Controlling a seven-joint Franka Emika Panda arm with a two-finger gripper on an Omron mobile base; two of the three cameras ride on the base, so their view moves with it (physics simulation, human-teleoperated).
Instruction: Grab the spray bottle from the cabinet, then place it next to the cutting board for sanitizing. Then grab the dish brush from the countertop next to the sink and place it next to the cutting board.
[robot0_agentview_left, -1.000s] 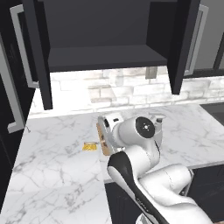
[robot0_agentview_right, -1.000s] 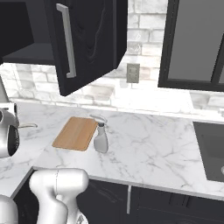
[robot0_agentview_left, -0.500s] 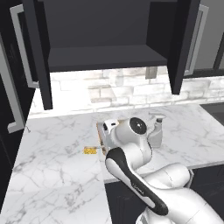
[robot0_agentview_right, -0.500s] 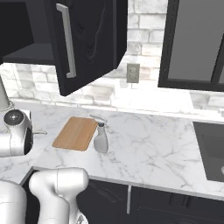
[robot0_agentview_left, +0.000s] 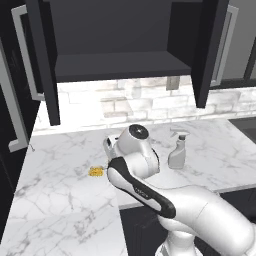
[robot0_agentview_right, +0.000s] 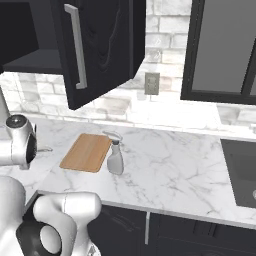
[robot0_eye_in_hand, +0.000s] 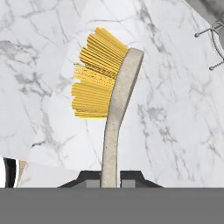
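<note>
1. Yellow bristles to the left of a pale handle: the brush (robot0_eye_in_hand: 111, 100) stands in the hand view, the gripper (robot0_eye_in_hand: 110, 177) clamped on its handle, above the countertop (robot0_eye_in_hand: 175, 131).
2. Carry it level, I'd say, and set it beside the board (robot0_agentview_right: 87, 152), clear of the bottle (robot0_agentview_right: 115, 157) at the board's right edge.
3. In the left base view the arm hides the board; the brush head (robot0_agentview_left: 96, 172) shows as a speck.

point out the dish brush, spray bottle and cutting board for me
dish brush (robot0_eye_in_hand: 98, 81), hand view, on the yellow bristles.
spray bottle (robot0_agentview_right: 115, 161), right base view, on the bottle's body.
cutting board (robot0_agentview_right: 86, 152), right base view, on the middle of the wooden face.
</note>
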